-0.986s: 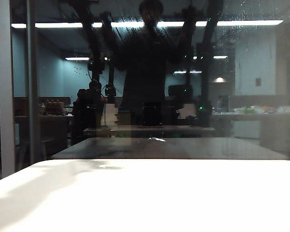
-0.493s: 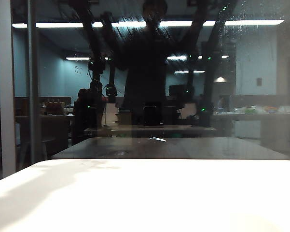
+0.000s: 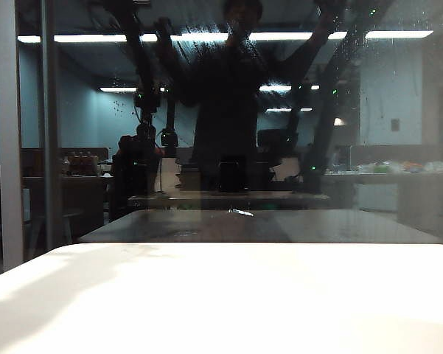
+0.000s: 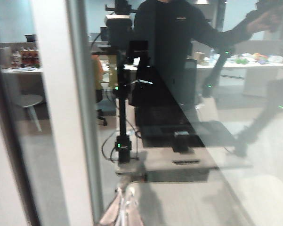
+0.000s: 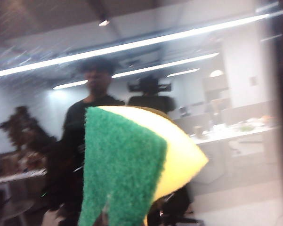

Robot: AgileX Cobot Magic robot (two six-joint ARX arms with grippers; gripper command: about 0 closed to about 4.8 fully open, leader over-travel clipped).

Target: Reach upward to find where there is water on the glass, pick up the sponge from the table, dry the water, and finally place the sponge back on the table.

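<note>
Dark, mirror-like glass fills the background, with one pale upright frame bar at about nine o'clock in the exterior view and a smooth white table below it.

One sponge shows in the right wrist view: a thick block of yellow foam faced with a coarse, fibrous green scouring layer, its edge curved. It stands with its long axis roughly upright, green face toward the camera and the yellow tip pointing toward three o'clock. The right gripper is clamped on the sponge's lower end, held up before the glass.

The left gripper shows only as pale blurred fingertips close to the pane; its jaws are shut.

Water speckles the glass as fine whitish streaks across the bright light strip at twelve o'clock.
</note>
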